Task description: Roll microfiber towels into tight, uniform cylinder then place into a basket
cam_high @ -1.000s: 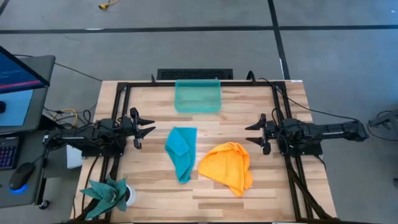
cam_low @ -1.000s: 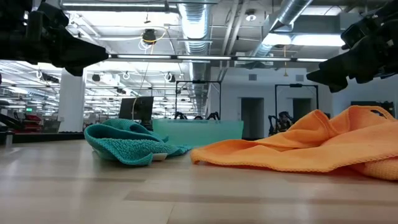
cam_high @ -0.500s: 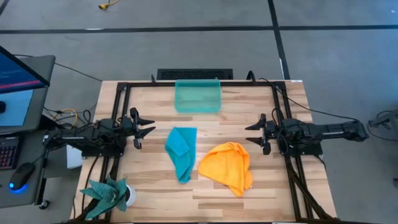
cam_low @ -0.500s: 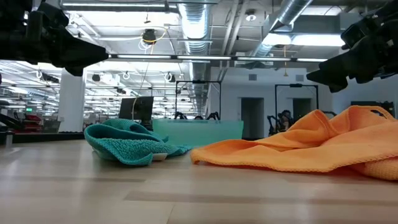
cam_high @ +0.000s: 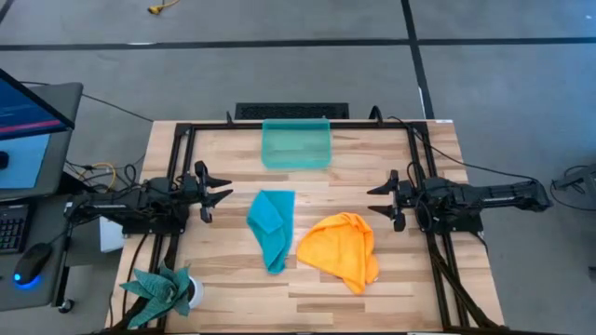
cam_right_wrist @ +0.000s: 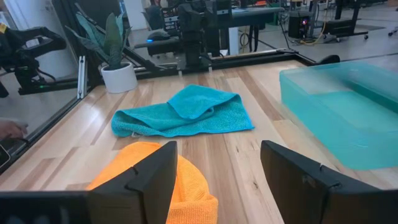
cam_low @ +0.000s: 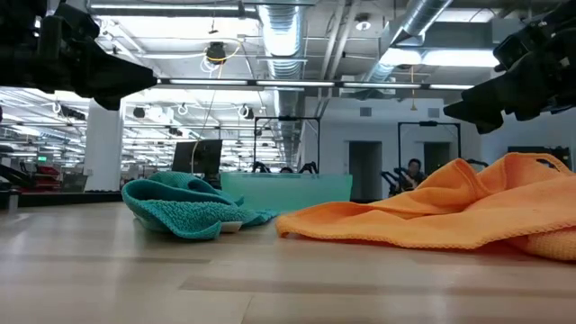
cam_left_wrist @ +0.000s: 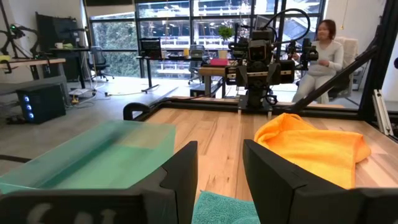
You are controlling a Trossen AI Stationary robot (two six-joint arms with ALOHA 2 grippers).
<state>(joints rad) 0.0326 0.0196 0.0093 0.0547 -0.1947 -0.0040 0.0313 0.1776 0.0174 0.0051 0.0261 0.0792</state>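
A teal-blue towel (cam_high: pixel 271 226) lies crumpled on the table's middle, partly folded over itself. Right of it lies a bunched orange-yellow towel (cam_high: pixel 343 247). The translucent teal basket (cam_high: pixel 296 143) stands at the far edge. My left gripper (cam_high: pixel 222 190) hovers open at the left side, level, pointing toward the towels, nothing between its fingers (cam_left_wrist: pixel 180 174). My right gripper (cam_high: pixel 377 201) hovers open at the right side, facing the left one, also holding nothing.
A green spiky plant in a white pot (cam_high: pixel 166 290) stands at the table's near left corner. A black frame (cam_high: pixel 298 124) runs around the table. A monitor and keyboard sit off the left edge. A seated person (cam_left_wrist: pixel 318 59) shows beyond the table in the left wrist view.
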